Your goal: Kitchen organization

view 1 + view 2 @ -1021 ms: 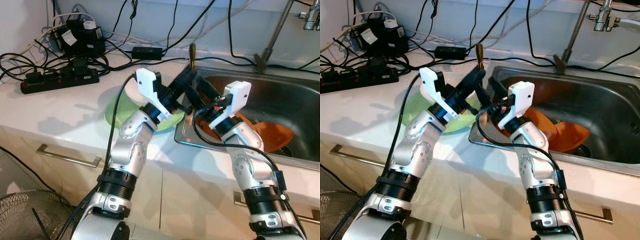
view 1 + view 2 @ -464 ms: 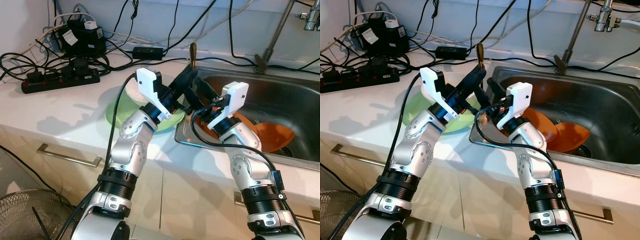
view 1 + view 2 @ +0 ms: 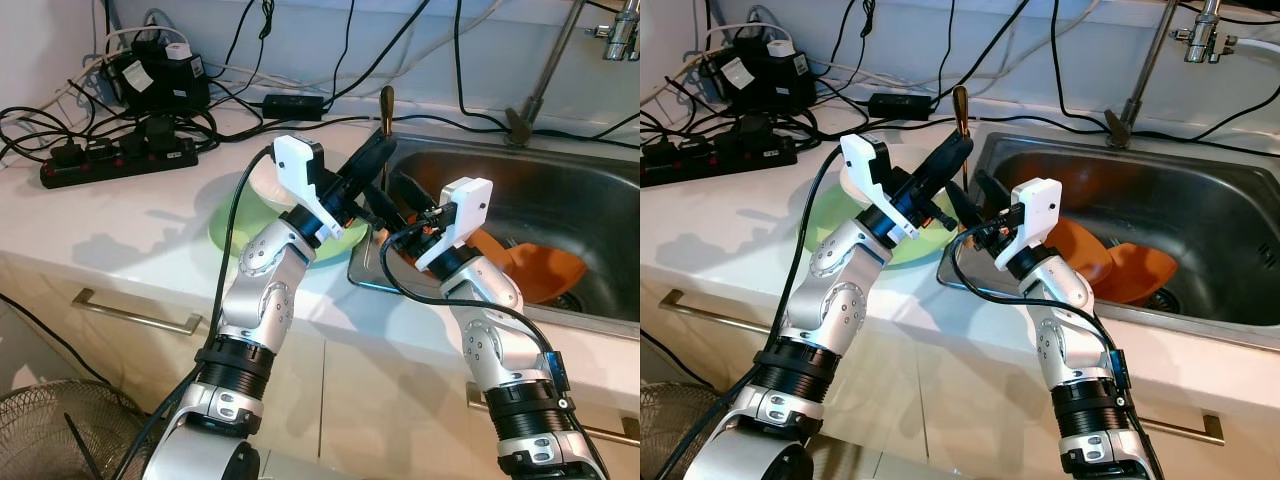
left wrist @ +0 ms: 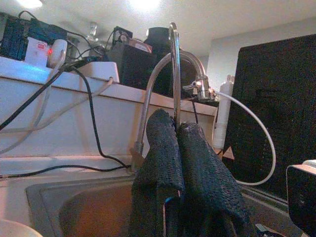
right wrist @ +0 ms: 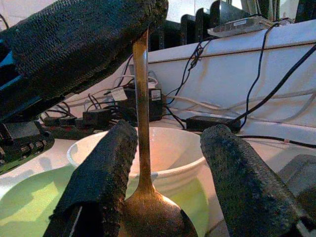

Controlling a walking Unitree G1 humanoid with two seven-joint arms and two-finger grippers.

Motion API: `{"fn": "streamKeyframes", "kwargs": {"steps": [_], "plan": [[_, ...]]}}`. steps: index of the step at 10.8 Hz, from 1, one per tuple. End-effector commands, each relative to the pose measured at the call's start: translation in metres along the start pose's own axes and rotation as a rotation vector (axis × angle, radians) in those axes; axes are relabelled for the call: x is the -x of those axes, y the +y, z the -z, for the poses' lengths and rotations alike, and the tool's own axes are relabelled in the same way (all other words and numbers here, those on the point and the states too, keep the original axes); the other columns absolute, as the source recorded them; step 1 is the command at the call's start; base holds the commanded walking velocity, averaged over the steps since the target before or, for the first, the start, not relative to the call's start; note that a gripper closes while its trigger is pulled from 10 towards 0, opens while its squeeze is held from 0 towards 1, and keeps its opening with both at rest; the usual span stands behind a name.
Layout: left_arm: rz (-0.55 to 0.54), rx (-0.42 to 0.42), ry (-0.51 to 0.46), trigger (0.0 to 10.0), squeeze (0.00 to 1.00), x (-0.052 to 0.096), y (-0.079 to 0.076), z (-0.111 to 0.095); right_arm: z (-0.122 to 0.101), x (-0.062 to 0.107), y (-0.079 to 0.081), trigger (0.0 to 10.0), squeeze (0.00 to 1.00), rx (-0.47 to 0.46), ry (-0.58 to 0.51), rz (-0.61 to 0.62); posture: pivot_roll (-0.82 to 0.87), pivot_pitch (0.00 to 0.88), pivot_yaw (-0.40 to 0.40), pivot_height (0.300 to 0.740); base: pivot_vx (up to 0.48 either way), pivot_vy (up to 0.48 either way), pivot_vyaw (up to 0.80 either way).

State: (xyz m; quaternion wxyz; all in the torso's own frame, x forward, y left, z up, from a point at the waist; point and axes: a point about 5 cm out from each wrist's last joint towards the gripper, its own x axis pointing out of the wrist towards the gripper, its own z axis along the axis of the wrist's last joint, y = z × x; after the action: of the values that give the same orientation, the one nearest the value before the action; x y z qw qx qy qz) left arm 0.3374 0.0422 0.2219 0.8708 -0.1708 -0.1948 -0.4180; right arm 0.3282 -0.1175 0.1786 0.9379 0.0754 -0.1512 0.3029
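My left gripper [image 3: 376, 152] is shut on a bronze spoon [image 3: 386, 103], held upright over the left edge of the steel sink [image 3: 570, 195]. The handle sticks up above the fingers; in the left wrist view it rises as the spoon handle [image 4: 173, 69] from between the closed fingers [image 4: 165, 148]. My right gripper [image 3: 390, 200] is open just below, its two fingers [image 5: 98, 173] on either side of the spoon's stem, with the spoon's bowl [image 5: 150, 217] low between them. Behind stands a white bowl [image 3: 262, 185] on a green plate [image 3: 232, 232].
Orange dishes [image 3: 545, 270] lie in the sink basin, with the tap [image 3: 548, 70] behind. A power strip [image 3: 115, 160], adapters and many black cables crowd the back left of the counter. A wire fan guard [image 3: 50, 425] sits on the floor, lower left.
My right gripper has moved a little down, closing in around the lower part of the spoon. The left gripper with the spoon has hardly moved.
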Motion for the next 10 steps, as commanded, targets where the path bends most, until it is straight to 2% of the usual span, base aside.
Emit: {"fn": "streamKeyframes", "kwargs": {"steps": [1,3,4,5,10], "plan": [[0.026,-0.019,-0.01,10.0,0.0,-0.0043,-0.0018,-0.0051,-0.0046,-0.0015,0.0014,10.0,0.0,0.011,-0.021,-0.015,0.18,0.0,0.02,0.725,0.0,0.0,0.0],[0.028,-0.017,-0.005,10.0,0.0,-0.0038,-0.0027,-0.0038,-0.0054,-0.0014,0.001,10.0,0.0,0.015,-0.027,-0.009,0.18,0.0,0.02,0.725,0.0,0.0,0.0],[0.03,-0.017,-0.004,10.0,0.0,-0.0037,-0.003,-0.0032,-0.0066,-0.0022,0.0007,1.7,0.0,0.012,-0.035,-0.008,0.18,0.0,0.021,0.725,0.0,0.0,0.0],[0.031,-0.016,-0.003,10.0,0.0,-0.0039,-0.0031,-0.0031,-0.0072,-0.0025,0.0012,0.0,0.0,0.009,-0.041,-0.011,0.18,0.0,0.02,0.725,0.0,0.0,0.0],[0.043,-0.018,0.01,10.0,0.0,-0.0054,-0.0045,-0.001,-0.0069,-0.002,0.0009,0.0,0.0,0.011,-0.046,-0.001,0.17,0.0,0.034,0.725,0.0,0.0,0.0]]}}
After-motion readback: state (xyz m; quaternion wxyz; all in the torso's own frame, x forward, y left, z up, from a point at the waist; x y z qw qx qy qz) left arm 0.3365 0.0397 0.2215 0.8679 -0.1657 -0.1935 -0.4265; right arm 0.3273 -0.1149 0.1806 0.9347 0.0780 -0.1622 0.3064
